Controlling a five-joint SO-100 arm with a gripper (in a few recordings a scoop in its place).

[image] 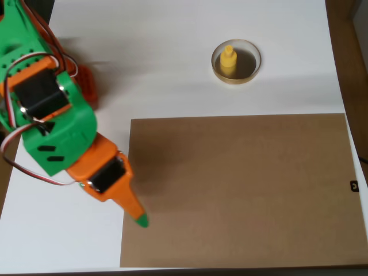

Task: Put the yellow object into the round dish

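Yellow object (228, 60) stands upright inside the round dish (236, 78), on the white tabletop (172, 69) above the brown board (241, 190). Green-and-orange arm (57, 126) lies at left, well apart; its gripper (138, 217) points over the board's left edge, fingers partly open, holding nothing.

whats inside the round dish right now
The yellow object stands upright inside the round dish, left of centre on its dark floor. The floor directly beneath it is covered.

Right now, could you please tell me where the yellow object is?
In the overhead view, the yellow object stands upright inside the dish, upper right of centre, above the brown board.
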